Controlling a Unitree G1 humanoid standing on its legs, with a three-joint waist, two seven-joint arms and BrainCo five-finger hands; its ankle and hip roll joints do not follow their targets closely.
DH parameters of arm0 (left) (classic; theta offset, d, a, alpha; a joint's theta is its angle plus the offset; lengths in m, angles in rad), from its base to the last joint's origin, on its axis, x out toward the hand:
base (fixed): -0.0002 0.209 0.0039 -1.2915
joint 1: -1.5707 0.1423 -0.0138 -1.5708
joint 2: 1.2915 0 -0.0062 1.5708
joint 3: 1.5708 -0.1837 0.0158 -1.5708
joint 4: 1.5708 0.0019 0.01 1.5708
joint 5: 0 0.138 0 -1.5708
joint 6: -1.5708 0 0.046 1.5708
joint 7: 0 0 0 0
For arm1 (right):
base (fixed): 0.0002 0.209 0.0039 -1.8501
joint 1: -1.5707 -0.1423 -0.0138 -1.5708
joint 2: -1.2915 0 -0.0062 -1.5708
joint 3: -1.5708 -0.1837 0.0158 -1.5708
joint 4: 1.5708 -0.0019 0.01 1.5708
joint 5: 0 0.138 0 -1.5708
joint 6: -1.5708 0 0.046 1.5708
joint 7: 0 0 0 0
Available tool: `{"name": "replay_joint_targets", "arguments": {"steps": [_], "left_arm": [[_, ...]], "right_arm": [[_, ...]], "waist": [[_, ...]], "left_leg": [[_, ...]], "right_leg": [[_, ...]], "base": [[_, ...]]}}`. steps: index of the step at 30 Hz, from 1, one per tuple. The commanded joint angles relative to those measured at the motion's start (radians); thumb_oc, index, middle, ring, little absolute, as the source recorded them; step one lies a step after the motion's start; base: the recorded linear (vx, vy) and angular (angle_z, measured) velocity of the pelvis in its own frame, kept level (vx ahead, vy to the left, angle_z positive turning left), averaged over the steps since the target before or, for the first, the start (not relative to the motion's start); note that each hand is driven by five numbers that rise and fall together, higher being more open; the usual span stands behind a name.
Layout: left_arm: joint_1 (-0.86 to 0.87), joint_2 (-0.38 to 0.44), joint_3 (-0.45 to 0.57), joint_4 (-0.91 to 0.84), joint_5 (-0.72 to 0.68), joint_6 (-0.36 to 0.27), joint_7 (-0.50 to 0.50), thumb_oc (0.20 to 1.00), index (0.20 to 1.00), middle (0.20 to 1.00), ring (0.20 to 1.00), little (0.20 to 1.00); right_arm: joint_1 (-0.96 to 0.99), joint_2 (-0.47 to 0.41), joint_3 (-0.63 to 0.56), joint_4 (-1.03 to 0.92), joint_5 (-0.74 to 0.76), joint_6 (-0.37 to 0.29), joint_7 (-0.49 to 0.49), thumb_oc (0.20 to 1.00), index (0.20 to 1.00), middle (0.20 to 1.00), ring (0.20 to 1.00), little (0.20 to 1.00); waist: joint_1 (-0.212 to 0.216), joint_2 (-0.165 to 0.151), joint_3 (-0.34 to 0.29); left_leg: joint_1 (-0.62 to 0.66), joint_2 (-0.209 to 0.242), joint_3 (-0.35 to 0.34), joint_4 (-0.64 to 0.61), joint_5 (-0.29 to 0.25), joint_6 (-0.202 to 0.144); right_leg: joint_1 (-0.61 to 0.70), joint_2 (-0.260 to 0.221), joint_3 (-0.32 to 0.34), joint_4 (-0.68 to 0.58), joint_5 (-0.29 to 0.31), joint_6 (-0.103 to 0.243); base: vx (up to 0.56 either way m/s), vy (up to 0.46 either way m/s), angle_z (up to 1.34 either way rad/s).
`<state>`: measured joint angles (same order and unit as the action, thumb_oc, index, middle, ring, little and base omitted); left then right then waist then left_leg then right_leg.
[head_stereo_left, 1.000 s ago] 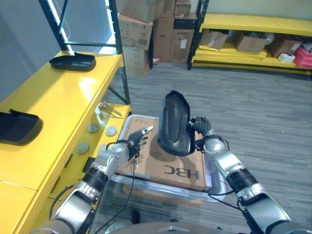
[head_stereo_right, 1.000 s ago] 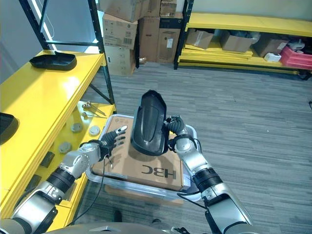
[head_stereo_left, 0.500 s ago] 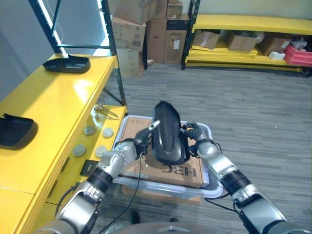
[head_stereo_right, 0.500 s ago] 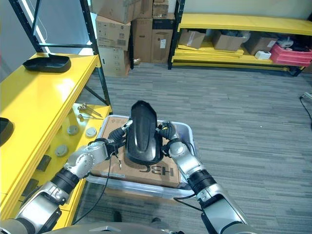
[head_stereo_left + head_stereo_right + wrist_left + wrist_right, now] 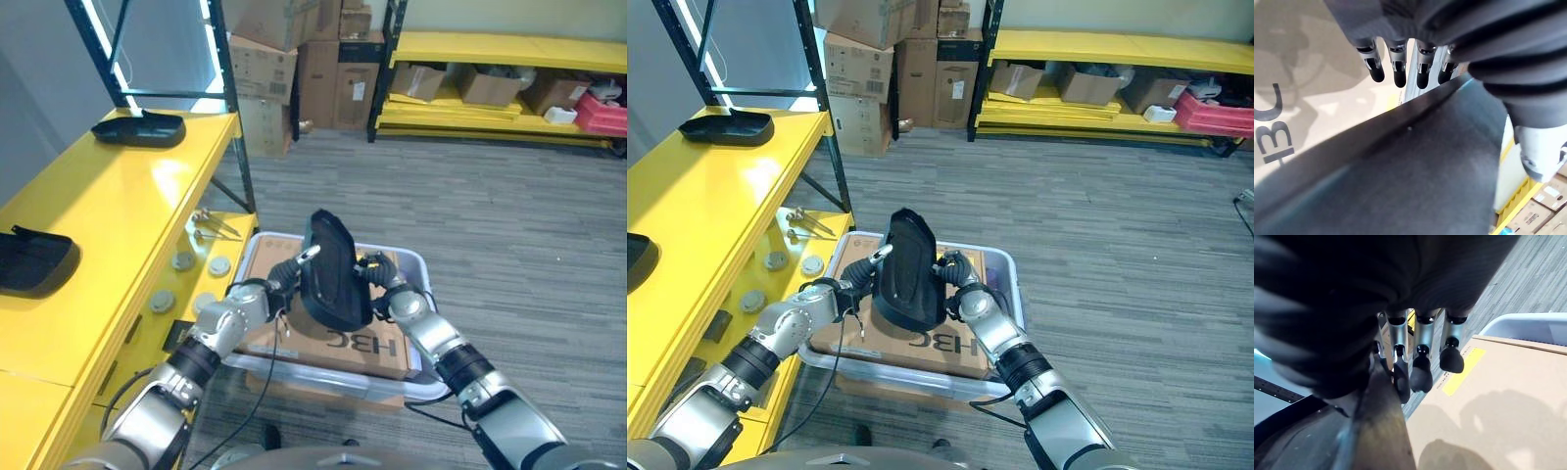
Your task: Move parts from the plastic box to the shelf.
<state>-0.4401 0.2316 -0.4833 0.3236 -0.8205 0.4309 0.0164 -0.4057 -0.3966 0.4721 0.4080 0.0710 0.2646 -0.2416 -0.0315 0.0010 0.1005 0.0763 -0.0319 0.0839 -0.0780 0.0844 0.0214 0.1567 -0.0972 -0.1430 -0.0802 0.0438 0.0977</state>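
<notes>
A warehouse room with grey plank flooring lies around the work, a long yellow shelf running along the robot's left. Nearest the robot, a clear plastic box sits on the floor with a brown cardboard sheet lying flat across its inside. Above that cardboard the right hand alone holds one black moulded part upright and slightly tilted. The left hand is open around the part's left edge with its fingers straight and extended past the rim, not curled round it. The right hand is on the part's opposite side; its fingers hang bent beside the black edge, clasping the part.

On the shelf's lower ledge, just left of the box, lie several round grey discs and some small metal pieces. On the shelf top, one black part rests near the left border and another black part rests further along, by a black upright post. Beyond, stacked cardboard boxes stand against the wall, and a low yellow rack holds more boxes.
</notes>
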Motion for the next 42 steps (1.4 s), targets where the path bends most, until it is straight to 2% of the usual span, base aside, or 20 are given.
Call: {"name": "replay_joint_targets", "arguments": {"steps": [1, 2, 8, 10, 15, 25, 31, 37, 38, 39, 42], "left_arm": [[-0.084, -0.048, -0.082, -0.009, 0.106, -0.005, -0.171, 1.000, 1.000, 1.000, 1.000, 1.000], [-0.095, -0.036, -0.110, -0.024, 0.162, 0.003, -0.227, 1.000, 1.000, 1.000, 1.000, 1.000], [-0.133, -0.007, -0.185, -0.074, 0.225, 0.025, -0.301, 1.000, 1.000, 1.000, 1.000, 1.000], [-0.150, 0.004, -0.212, -0.087, 0.200, 0.009, -0.284, 0.200, 0.200, 0.200, 0.200, 0.200], [-0.169, -0.001, -0.230, -0.119, 0.131, -0.028, -0.230, 0.200, 0.200, 0.200, 0.200, 0.200], [-0.158, -0.034, -0.232, -0.161, 0.061, -0.007, -0.131, 0.200, 0.200, 0.200, 0.200, 0.200], [-0.136, -0.075, -0.227, -0.114, 0.026, -0.004, -0.012, 0.200, 0.200, 0.200, 0.200, 0.200], [-0.125, -0.098, -0.218, -0.079, 0.075, -0.071, 0.010, 0.200, 0.200, 0.200, 0.200, 0.200], [-0.126, -0.098, -0.215, -0.080, 0.083, -0.087, 0.018, 0.200, 0.200, 0.200, 0.200, 0.200], [-0.130, -0.097, -0.208, -0.089, 0.081, -0.097, 0.032, 0.200, 0.200, 0.200, 0.200, 0.200], [-0.142, -0.081, -0.176, -0.125, 0.058, -0.101, 0.067, 0.200, 0.200, 0.200, 0.200, 0.200]], "right_arm": [[-0.069, 0.022, 0.040, 0.001, -0.024, -0.075, -0.017, 0.200, 0.200, 0.200, 0.200, 0.200], [-0.072, 0.021, 0.043, -0.002, -0.023, -0.071, -0.013, 0.200, 0.200, 0.200, 0.200, 0.200], [-0.078, 0.023, 0.063, -0.016, -0.018, -0.056, -0.005, 0.200, 0.200, 0.200, 0.200, 0.200], [-0.084, 0.023, 0.074, -0.017, -0.011, -0.053, -0.005, 0.200, 0.200, 0.200, 0.200, 0.200], [-0.098, 0.034, 0.095, -0.011, 0.006, -0.049, -0.022, 0.200, 0.200, 0.200, 0.200, 0.200], [-0.120, 0.050, 0.113, -0.007, 0.042, -0.037, -0.063, 0.200, 0.200, 0.200, 0.200, 0.200], [-0.125, 0.070, 0.103, 0.010, 0.070, -0.056, -0.122, 0.200, 0.200, 0.200, 0.200, 0.200], [-0.135, 0.084, 0.078, -0.001, 0.145, -0.061, -0.200, 0.200, 0.200, 0.200, 0.200, 0.200], [-0.137, 0.086, 0.071, -0.004, 0.173, -0.061, -0.217, 0.442, 0.442, 0.442, 0.442, 0.442], [-0.139, 0.090, 0.062, -0.010, 0.212, -0.058, -0.241, 1.000, 1.000, 1.000, 1.000, 1.000], [-0.136, 0.098, 0.031, -0.019, 0.297, -0.062, -0.281, 1.000, 1.000, 1.000, 1.000, 1.000]], "waist": [[0.028, -0.002, -0.052], [0.023, 0.000, -0.052], [0.010, 0.008, -0.056], [0.005, 0.011, -0.057], [0.004, 0.015, -0.055], [0.012, 0.015, -0.044], [0.016, 0.009, -0.044], [0.021, 0.004, -0.040], [0.023, 0.004, -0.039], [0.025, 0.003, -0.038], [0.029, 0.004, -0.038]], "left_leg": [[0.015, 0.031, 0.030, 0.048, -0.089, -0.013], [0.017, 0.031, 0.032, 0.046, -0.090, -0.012], [0.022, 0.030, 0.040, 0.041, -0.091, -0.012], [0.024, 0.028, 0.040, 0.039, -0.091, -0.011], [0.025, 0.026, 0.039, 0.038, -0.091, -0.011], [0.025, 0.024, 0.030, 0.037, -0.087, -0.010], [0.026, 0.026, 0.027, 0.036, -0.086, -0.011], [0.029, 0.027, 0.022, 0.038, -0.087, -0.012], [0.029, 0.027, 0.021, 0.037, -0.087, -0.012], [0.030, 0.026, 0.019, 0.037, -0.087, -0.012], [0.032, 0.027, 0.017, 0.036, -0.087, -0.013]], "right_leg": [[-0.090, -0.026, -0.008, 0.026, 0.060, 0.065], [-0.091, -0.026, -0.005, 0.028, 0.058, 0.066], [-0.094, -0.024, 0.005, 0.029, 0.054, 0.068], [-0.095, -0.023, 0.008, 0.030, 0.054, 0.069], [-0.094, -0.024, 0.010, 0.032, 0.054, 0.069], [-0.091, -0.026, 0.004, 0.033, 0.056, 0.068], [-0.089, -0.025, 0.002, 0.032, 0.057, 0.069], [-0.085, -0.025, -0.001, 0.032, 0.058, 0.069], [-0.084, -0.026, -0.002, 0.032, 0.058, 0.069], [-0.082, -0.026, -0.003, 0.031, 0.058, 0.069], [-0.077, -0.026, -0.007, 0.029, 0.058, 0.068]], "base": [[0.00, 0.000, 0.00], [0.00, 0.000, 0.00], [0.01, 0.014, -0.03], [0.02, 0.022, -0.10], [0.00, 0.009, -0.04], [0.00, 0.000, 0.00], [0.00, 0.000, 0.00], [0.00, 0.000, 0.00], [0.00, 0.000, 0.00], [0.00, 0.000, 0.00], [0.00, 0.000, 0.00]]}}
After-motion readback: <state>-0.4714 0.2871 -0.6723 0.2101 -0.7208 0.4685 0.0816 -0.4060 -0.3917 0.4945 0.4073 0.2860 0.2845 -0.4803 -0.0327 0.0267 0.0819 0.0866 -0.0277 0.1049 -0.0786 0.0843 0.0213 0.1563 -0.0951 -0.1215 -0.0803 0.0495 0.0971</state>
